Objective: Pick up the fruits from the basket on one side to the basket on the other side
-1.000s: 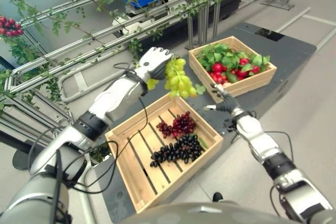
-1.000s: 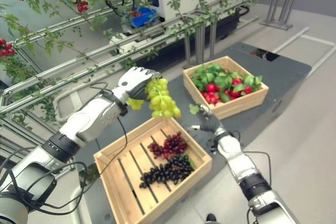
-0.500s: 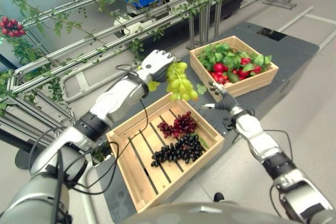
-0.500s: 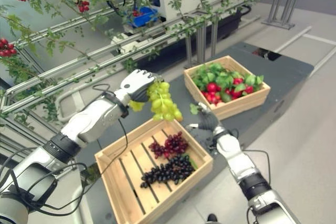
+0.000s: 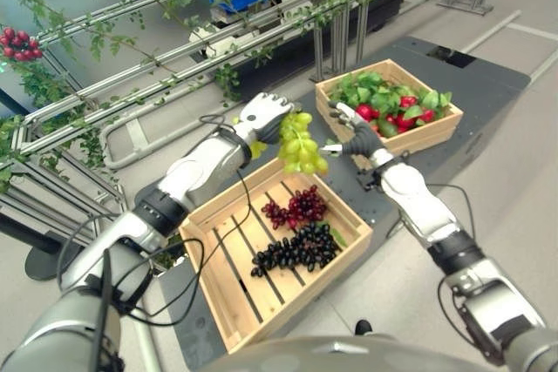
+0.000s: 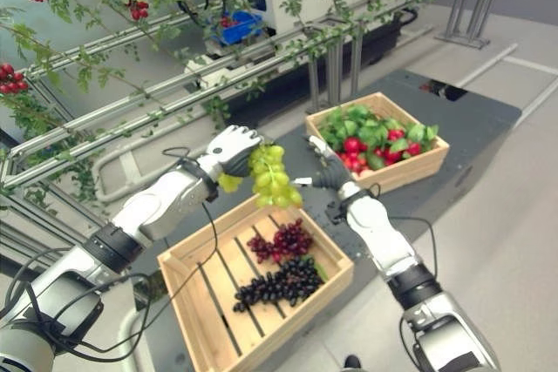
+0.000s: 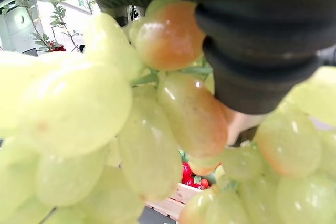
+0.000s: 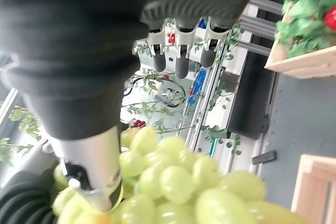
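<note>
Left robot hand point(image 5: 262, 115) curled round green grapes point(image 5: 300, 143) above near crate point(image 5: 228, 306), right robot hand point(image 5: 352, 135) open, fingers spread, just beside grapes

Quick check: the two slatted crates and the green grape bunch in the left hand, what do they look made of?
Near slatted crate and far slatted crate: pale unfinished wood, going by the visible slats and matte surface. Green grape bunch, gripped by the left hand: probably plastic imitation; the berries look glossy, waxy and translucent, some blushed orange. Real fruit can't be ruled out.
</note>
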Controlling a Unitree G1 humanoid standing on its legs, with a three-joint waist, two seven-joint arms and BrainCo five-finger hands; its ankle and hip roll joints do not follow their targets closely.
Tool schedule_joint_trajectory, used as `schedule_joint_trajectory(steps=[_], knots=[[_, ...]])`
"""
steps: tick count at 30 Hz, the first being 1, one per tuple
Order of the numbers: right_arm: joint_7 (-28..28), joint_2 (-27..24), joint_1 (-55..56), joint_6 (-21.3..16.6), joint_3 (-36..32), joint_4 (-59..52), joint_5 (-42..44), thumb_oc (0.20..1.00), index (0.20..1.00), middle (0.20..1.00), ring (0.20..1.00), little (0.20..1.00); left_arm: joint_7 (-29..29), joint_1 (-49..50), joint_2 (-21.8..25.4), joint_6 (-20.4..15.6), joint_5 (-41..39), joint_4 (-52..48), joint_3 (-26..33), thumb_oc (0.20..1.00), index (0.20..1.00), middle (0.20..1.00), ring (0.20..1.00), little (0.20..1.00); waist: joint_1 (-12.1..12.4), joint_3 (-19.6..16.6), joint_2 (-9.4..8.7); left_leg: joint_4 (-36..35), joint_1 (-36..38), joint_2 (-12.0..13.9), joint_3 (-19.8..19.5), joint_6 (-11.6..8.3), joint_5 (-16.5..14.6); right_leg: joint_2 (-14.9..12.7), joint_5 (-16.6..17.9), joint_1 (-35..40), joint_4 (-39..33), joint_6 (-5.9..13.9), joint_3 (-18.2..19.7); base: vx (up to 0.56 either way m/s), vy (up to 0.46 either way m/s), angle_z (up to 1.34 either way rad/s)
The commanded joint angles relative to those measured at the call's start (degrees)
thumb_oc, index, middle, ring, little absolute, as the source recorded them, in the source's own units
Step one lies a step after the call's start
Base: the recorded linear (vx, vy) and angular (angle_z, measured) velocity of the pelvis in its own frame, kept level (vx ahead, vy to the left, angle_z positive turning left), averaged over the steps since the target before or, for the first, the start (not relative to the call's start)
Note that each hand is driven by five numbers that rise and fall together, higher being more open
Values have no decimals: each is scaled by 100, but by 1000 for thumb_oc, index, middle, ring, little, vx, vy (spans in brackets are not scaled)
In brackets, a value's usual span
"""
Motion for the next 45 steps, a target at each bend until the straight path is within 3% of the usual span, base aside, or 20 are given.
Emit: schedule_joint_trajectory(steps=[1,11,21,28,31,33,34,36,37,40,45], knots=[[-55,291,-739,-250,107,-82,375,1000,1000,1000,1000,1000,210,-522,57,-13,146,203,-84,200,200,200,200,200,14,-244,-355,469,-581,-123,-80,73,-53,-3,-1391,451,525,294,69,0,0,0],[190,371,-1448,2,547,635,389,1000,1000,1000,1000,1000,177,-584,488,-83,57,101,-118,200,200,200,200,200,145,-283,-393,473,-600,-116,-123,63,-41,6,-1397,461,534,278,57,0,0,0],[833,355,-2085,19,909,1150,1360,1000,1000,1000,1000,1000,44,-480,1048,-348,42,-249,-131,200,200,200,200,200,227,-292,-462,474,-614,-111,-145,52,-27,3,-1394,467,541,276,46,0,0,0],[981,289,-2199,-15,876,1150,1681,1000,1000,1000,1000,1000,-48,-243,1426,-433,-20,-801,181,200,200,200,200,200,269,-273,-502,483,-645,-128,-178,55,-20,0,-1386,461,540,273,37,0,0,0],[1032,158,-2223,75,773,999,1835,1000,1000,1000,1000,1000,-99,-281,1699,-304,-8,-976,445,200,200,200,200,200,287,-278,-494,486,-655,-128,-179,52,-22,-2,-1377,454,536,272,29,0,0,0],[1172,75,-1895,61,524,697,1821,1000,1000,1000,1000,1000,-279,-370,1618,-286,-273,-1235,717,200,200,200,200,200,263,-263,-502,494,-660,-132,-185,56,-27,-6,-1372,438,548,275,11,-14,-7,2],[1235,153,-1678,29,524,538,1783,1000,1000,1000,1000,1000,-299,-770,837,-249,-358,-855,451,200,200,200,200,200,118,-243,-504,519,-656,-125,-169,57,-3,-12,-1347,427,568,282,26,0,0,0],[1271,98,-1618,112,517,439,1858,1000,1000,1000,1000,1000,-162,-937,467,-175,-247,-226,193,200,200,200,200,200,71,-256,-525,503,-644,-112,-157,44,-30,3,-1379,433,558,282,47,25,-18,15],[1191,-51,-1586,105,434,377,1946,1000,1000,1000,1000,1000,150,-997,549,69,-48,209,255,200,200,200,200,200,69,-267,-527,500,-638,-108,-139,44,-29,2,-1381,434,556,280,60,15,-7,8],[1173,-56,-1465,15,391,169,2040,1000,1000,1000,1000,1000,-23,-1449,123,122,91,875,-331,200,200,200,200,200,-17,-265,-480,506,-614,-96,-110,47,-34,5,-1397,441,578,290,81,8,2,-17],[1177,-102,-1311,-55,313,-90,2191,1000,1000,1000,1000,1000,110,-1738,68,180,100,1060,-466,200,200,200,200,200,-24,-258,-484,531,-641,-96,-121,38,-30,4,-1406,426,594,291,86,-3,-6,-4]])
